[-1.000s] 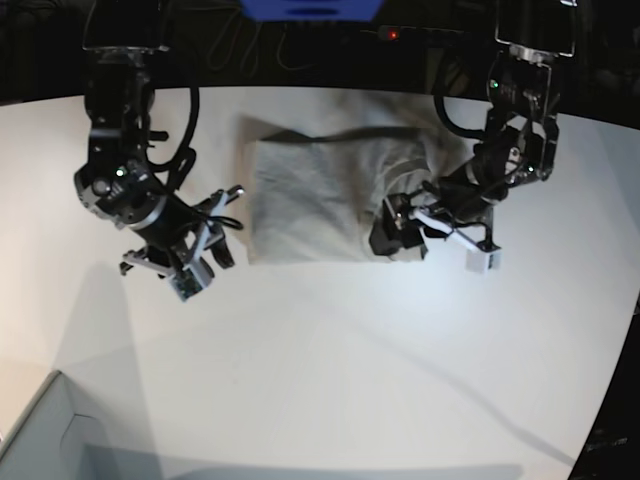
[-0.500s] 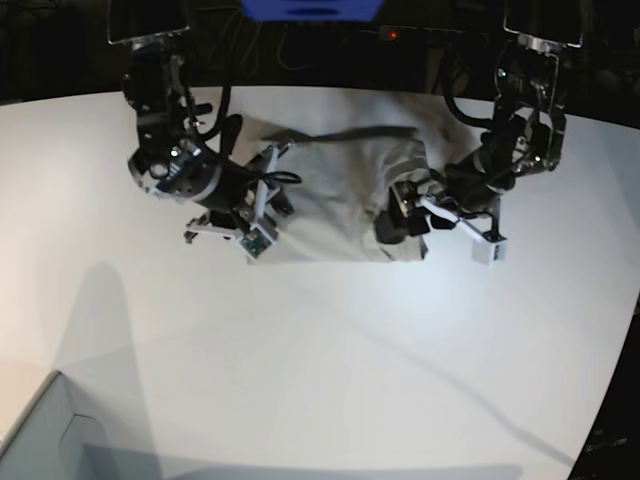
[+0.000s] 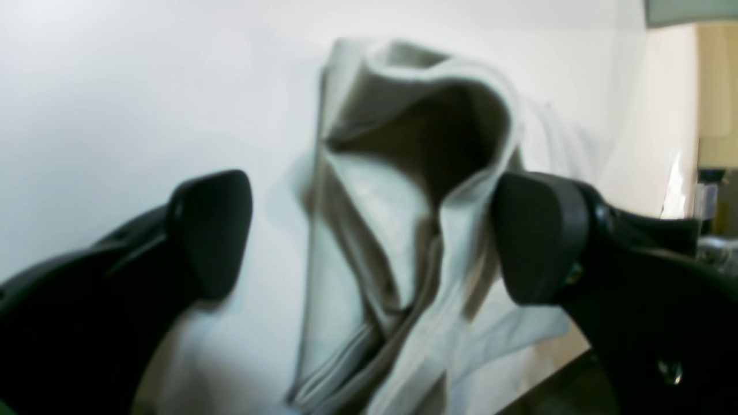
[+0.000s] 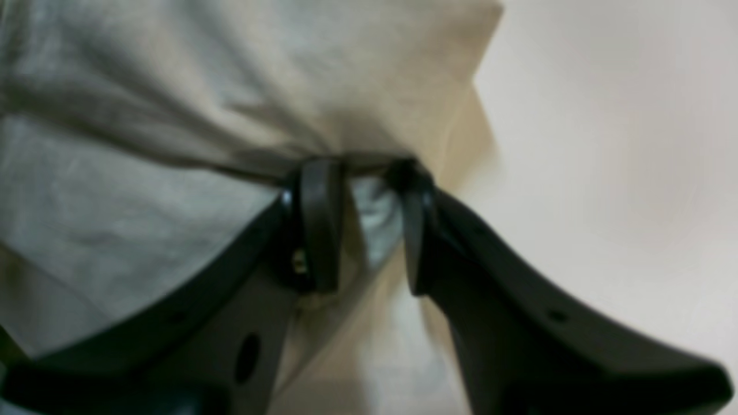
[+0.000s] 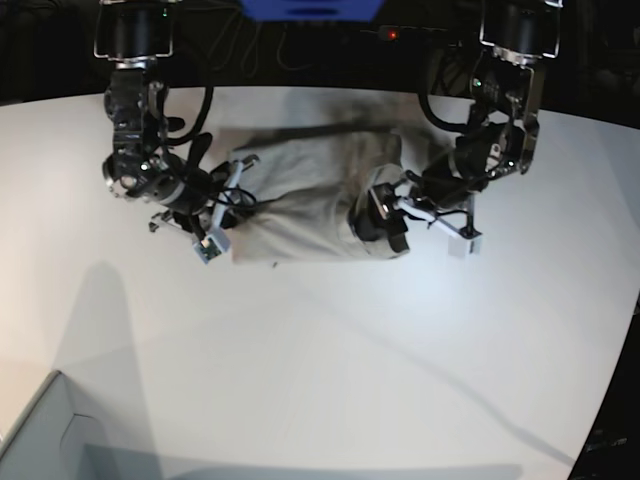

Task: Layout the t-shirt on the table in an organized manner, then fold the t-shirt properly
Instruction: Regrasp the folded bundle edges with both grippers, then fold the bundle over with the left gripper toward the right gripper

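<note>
T-shirt (image 5: 305,205) bunched, grey-beige (creased); right gripper (image 4: 360,222) jaws pinching edge, left gripper (image 3: 369,230) jaws wide, empty.

The t-shirt (image 5: 310,205) is a plain light grey-beige with no print or pattern; in the left wrist view (image 3: 403,230) it reads paler and cooler, almost silvery, with dark olive-brown shadow inside its raised fold. In the right wrist view (image 4: 202,104) it looks warmer, a sandy beige with grey creases.

The desk (image 5: 330,370) is matte white, shading to soft grey where shadows fall across it.

Both claws are black: the left claw (image 3: 369,236) has glossy black fingers (image 3: 213,230), and the right claw (image 4: 360,225) is matte black.

A pale grey box corner (image 5: 40,440) sits at the lower edge of the base view, and a blue panel (image 5: 310,8) shows at the top.
</note>
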{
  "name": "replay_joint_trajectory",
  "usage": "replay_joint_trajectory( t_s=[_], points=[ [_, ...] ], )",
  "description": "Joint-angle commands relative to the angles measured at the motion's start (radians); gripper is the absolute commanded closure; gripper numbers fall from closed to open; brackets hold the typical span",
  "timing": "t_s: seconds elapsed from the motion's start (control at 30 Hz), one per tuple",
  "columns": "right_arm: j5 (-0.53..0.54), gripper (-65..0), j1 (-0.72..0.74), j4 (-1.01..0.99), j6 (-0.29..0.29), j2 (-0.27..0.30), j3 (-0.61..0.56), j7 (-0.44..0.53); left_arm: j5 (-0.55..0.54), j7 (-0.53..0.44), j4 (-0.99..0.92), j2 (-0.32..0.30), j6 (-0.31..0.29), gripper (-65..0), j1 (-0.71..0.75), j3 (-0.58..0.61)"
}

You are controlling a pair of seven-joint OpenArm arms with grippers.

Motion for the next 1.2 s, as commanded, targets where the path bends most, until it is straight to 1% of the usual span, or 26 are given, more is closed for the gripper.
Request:
replay_joint_trajectory(
  t_s=[0.0,0.13,0.33,0.43,0.47,0.6,0.7,0.87,0.97,1.03,1.07,1.17],
  points=[
    [0.011,-18.6,0.011,0.015,0.003,0.004,0.002,0.008,-0.007,0.008,0.004,0.004,-0.001,-65.0,-0.019,-0.001],
    [0.011,-18.6,-0.003,0.098,0.003,0.004,0.004,0.008,-0.014,0.01,0.01,0.01,-0.003,-65.0,-0.028,-0.001],
    [0.013,-18.6,-0.053,0.321,0.003,0.001,0.004,0.006,-0.007,0.005,0.0,0.007,-0.003,-65.0,-0.036,-0.001],
    [0.013,-18.6,-0.065,0.384,0.003,0.0,0.002,-0.003,-0.018,0.011,0.019,0.002,-0.003,-65.0,-0.033,-0.003],
    [0.013,-18.6,-0.067,0.393,0.003,0.0,0.002,-0.003,-0.018,0.02,0.041,-0.001,-0.003,-65.0,-0.028,-0.003],
    [0.013,-18.6,-0.069,0.408,0.003,0.0,0.004,-0.003,-0.017,0.149,0.151,-0.022,-0.003,-65.0,0.007,-0.01],
    [0.013,-18.6,-0.07,0.408,0.003,0.001,0.004,-0.003,-0.006,0.143,0.162,-0.019,0.003,-65.0,0.012,-0.007],
    [0.013,-18.6,-0.082,0.408,0.003,0.001,0.004,-0.003,-0.006,0.122,0.085,-0.016,0.008,-65.0,0.006,-0.004],
    [0.013,-18.6,-0.082,0.408,0.003,0.003,0.004,-0.003,-0.003,0.122,0.012,0.01,0.0,-65.0,-0.019,-0.001],
    [0.013,-18.6,-0.082,0.408,0.003,0.003,0.004,-0.003,0.032,0.123,-0.04,0.021,-0.001,-65.0,-0.048,0.005],
    [0.011,-18.5,-0.082,0.408,0.003,0.003,0.004,-0.003,0.052,0.125,-0.06,0.033,-0.003,-65.0,-0.063,0.03],
    [0.01,-18.3,-0.082,0.408,0.003,0.006,0.005,-0.003,0.12,0.129,-0.106,0.036,-0.003,-65.0,-0.129,0.143]
  ],
)
